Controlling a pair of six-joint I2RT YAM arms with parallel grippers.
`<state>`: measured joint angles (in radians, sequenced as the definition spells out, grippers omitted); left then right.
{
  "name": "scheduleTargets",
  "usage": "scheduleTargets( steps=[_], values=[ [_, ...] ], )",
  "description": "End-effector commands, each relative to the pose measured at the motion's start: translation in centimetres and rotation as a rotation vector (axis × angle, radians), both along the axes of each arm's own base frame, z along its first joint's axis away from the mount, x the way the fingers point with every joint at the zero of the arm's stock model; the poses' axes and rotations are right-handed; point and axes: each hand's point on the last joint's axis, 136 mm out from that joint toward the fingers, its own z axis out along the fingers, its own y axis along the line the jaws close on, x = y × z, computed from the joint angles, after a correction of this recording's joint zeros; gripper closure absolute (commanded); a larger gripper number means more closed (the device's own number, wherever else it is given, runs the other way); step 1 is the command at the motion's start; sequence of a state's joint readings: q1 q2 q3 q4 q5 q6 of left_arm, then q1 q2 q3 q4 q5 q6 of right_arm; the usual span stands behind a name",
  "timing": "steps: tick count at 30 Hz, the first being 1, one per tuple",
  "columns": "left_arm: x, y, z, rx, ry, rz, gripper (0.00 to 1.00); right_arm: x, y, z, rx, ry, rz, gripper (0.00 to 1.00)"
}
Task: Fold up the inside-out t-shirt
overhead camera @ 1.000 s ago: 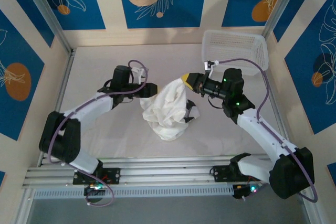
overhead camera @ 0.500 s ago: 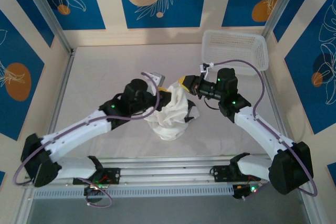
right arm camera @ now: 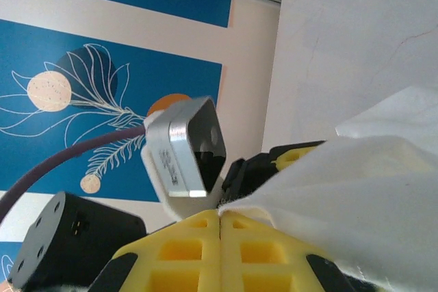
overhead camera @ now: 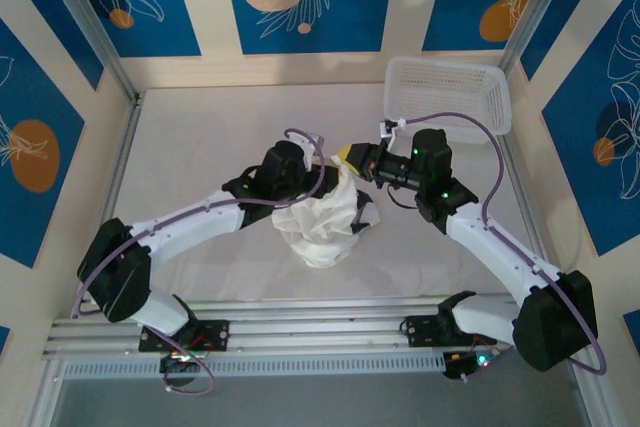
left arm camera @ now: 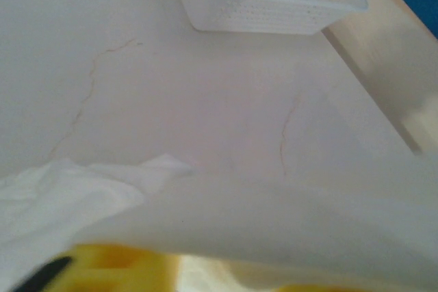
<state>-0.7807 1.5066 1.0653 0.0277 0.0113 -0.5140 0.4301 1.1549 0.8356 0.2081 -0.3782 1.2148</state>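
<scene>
Moved: my left gripper point(overhead camera: 322, 169), swung in from the left onto the bunched t-shirt point(overhead camera: 320, 222); cloth drapes its fingers, so I cannot tell its grip. Right gripper point(overhead camera: 350, 155): clamped on the t-shirt's top edge, just beside the left. Basket point(overhead camera: 450, 87): beyond the right gripper.

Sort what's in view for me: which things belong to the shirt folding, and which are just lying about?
Part of the job:
inside-out t-shirt, bunched in a heap
right tool, shut on the shirt's upper edge
left tool, against the cloth, its grip hidden

Lying about:
white mesh basket, at the far right corner, apart from the shirt
</scene>
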Motion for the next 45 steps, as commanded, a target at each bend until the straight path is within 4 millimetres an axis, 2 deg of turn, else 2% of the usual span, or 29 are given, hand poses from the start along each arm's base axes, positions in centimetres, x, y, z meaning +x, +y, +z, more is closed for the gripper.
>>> scheduleTargets(
  steps=[1,4,8,10,12,15,17,20,23,26,28,29,30,32,33,34,37,41,43,44,45],
  values=[
    [1.1,-0.6,1.8,-0.050,-0.020,-0.018,1.00,0.1,-0.4,1.0,-0.012,-0.019,-0.027,1.00],
    [0.0,-0.7,3.4,-0.139,0.000,-0.092,1.00,1.4,-2.6,-1.5,-0.105,0.054,-0.107,0.98],
    [-2.6,-1.5,7.2,-0.421,0.113,-0.278,1.00,3.5,-5.0,-5.4,-0.240,0.076,-0.121,0.92],
    [-3.5,-1.4,8.0,-0.482,0.173,-0.326,1.00,4.1,-5.7,-6.3,-0.283,0.017,-0.100,0.80],
    [-4.2,-1.3,7.6,-0.473,0.216,-0.351,1.00,4.0,-6.0,-6.2,-0.312,-0.031,-0.094,0.68],
    [-4.4,-0.4,6.2,-0.410,0.231,-0.313,1.00,2.7,-5.6,-4.7,-0.323,-0.141,-0.067,0.54],
    [-4.2,0.2,5.5,-0.369,0.228,-0.281,1.00,1.5,-5.1,-3.9,-0.313,-0.193,-0.052,0.49],
    [-3.7,0.9,4.7,-0.309,0.222,-0.242,1.00,-0.9,-3.4,-3.1,-0.280,-0.259,-0.004,0.34],
    [-3.4,0.9,4.8,-0.294,0.215,-0.231,1.00,-3.1,-0.8,-3.4,-0.263,-0.272,0.063,0.24],
    [-3.1,0.7,5.2,-0.307,0.214,-0.233,1.00,-3.1,0.9,-4.7,-0.297,-0.233,0.054,0.21],
    [-3.1,0.6,5.7,-0.315,0.210,-0.233,1.00,-2.0,1.2,-6.5,-0.372,-0.179,0.025,0.22],
    [-3.1,0.7,5.9,-0.318,0.207,-0.231,1.00,-1.4,0.8,-7.4,-0.418,-0.148,-0.002,0.28],
    [-3.1,0.9,6.1,-0.320,0.203,-0.227,1.00,-0.6,0.0,-8.5,-0.476,-0.113,-0.045,0.38],
    [-3.1,1.5,6.4,-0.324,0.200,-0.214,1.00,0.6,-2.1,-10.5,-0.560,-0.043,-0.117,0.78],
    [-3.1,2.0,6.5,-0.322,0.199,-0.204,1.00,0.9,-3.1,-11.2,-0.570,-0.021,-0.137,0.94],
    [-3.1,2.5,6.4,-0.319,0.201,-0.196,1.00,1.2,-4.0,-11.6,-0.571,-0.010,-0.150,1.00],
    [-3.2,4.4,6.5,-0.317,0.200,-0.163,1.00,1.6,-7.5,-13.2,-0.592,0.023,-0.205,1.00],
    [-3.4,5.7,6.9,-0.319,0.195,-0.153,1.00,1.4,-10.9,-15.0,-0.684,0.040,-0.239,1.00],
    [-3.5,5.8,6.9,-0.314,0.196,-0.158,1.00,1.1,-11.4,-14.9,-0.675,0.047,-0.241,1.00],
    [-3.4,5.8,6.8,-0.311,0.200,-0.158,1.00,0.6,-10.6,-14.0,-0.626,0.027,-0.205,1.00],
    [-3.3,5.7,6.6,-0.308,0.207,-0.158,1.00,0.3,-9.5,-12.9,-0.571,-0.003,-0.163,0.96]
  ],
)
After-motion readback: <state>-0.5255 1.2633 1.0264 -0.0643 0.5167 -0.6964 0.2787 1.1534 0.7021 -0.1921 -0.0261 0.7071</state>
